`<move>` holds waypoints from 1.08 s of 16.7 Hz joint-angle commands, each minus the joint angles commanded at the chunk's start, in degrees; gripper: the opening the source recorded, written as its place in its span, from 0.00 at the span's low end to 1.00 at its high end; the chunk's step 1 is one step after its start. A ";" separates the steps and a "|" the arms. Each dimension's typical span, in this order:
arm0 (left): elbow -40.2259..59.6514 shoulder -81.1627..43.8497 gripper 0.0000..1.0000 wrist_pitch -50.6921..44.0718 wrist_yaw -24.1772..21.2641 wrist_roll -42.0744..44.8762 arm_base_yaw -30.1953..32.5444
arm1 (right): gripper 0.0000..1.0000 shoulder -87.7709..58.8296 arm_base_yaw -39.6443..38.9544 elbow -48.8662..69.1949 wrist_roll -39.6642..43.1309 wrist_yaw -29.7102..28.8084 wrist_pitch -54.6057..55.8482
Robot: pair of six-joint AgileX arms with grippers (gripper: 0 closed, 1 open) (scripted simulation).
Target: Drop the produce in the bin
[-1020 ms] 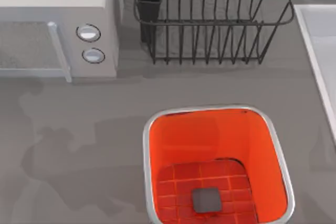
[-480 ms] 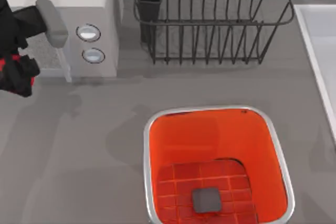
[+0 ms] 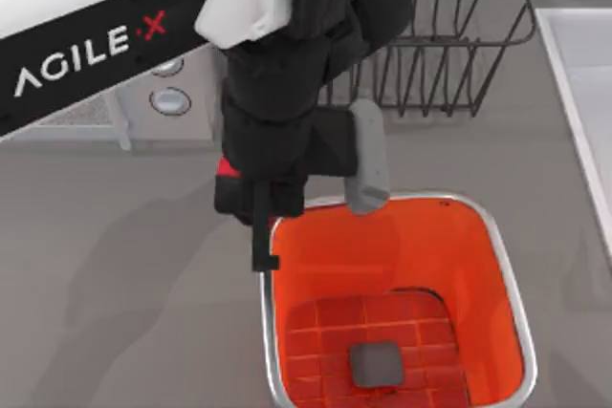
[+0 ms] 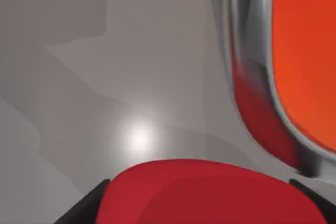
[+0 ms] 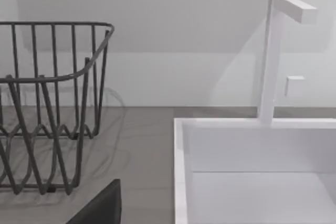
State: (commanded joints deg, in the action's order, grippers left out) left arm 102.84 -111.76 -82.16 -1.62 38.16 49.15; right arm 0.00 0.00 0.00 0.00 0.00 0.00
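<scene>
Top view shows my left arm reaching in from the far left, its black wrist and left gripper (image 3: 260, 236) hanging over the grey table (image 3: 124, 274) just outside the left far corner of the deep square bin with the silver metal rim and orange-red inside (image 3: 478, 265). One dark finger (image 3: 259, 231) points down beside the rim. A bit of red shows at the gripper's left edge.

Left wrist view looks down on the table with the bin's rim and orange wall to one side, and a rounded red piece of produce (image 4: 205, 192) sits right at the gripper, between two dark finger edges. The fingers look clamped on it, one on each side.

Behind the arm stands a black wire dish rack (image 3: 459, 35), and at far left a pale grey microwave with two round knobs (image 3: 170, 100). A white sink basin (image 5: 252, 182) with a white faucet (image 5: 270, 56) lies at the right edge, seen from the right wrist camera. I cannot tell the state of the right gripper.
</scene>
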 joint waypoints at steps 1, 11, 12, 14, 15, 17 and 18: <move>1.09 -0.53 0.00 -0.13 0.10 -1.76 3.46 | 1.00 0.00 0.00 0.00 0.00 0.00 0.00; 2.86 -0.76 0.00 -1.04 3.00 -4.70 10.20 | 1.00 0.00 0.00 0.00 0.00 0.00 0.00; 2.08 -0.78 0.00 -0.26 2.81 -4.82 10.20 | 1.00 0.00 0.00 0.00 0.00 0.00 0.00; -0.97 -0.96 0.00 2.99 2.24 -5.10 10.42 | 1.00 0.00 0.00 0.00 0.00 0.00 0.00; -2.87 -1.10 0.00 5.22 1.91 -5.26 10.60 | 1.00 0.00 0.00 0.00 0.00 0.00 0.00; -6.90 -1.35 0.00 10.23 1.28 -5.67 10.90 | 1.00 0.00 0.00 0.00 0.00 0.00 0.00; -8.78 -1.46 0.00 12.46 1.02 -5.88 11.02 | 1.00 0.00 0.00 0.00 0.00 0.00 0.00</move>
State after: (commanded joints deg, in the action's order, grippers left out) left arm 94.05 -113.22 -69.69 -0.60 32.28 60.17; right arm 0.00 0.00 0.00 0.00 0.00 0.00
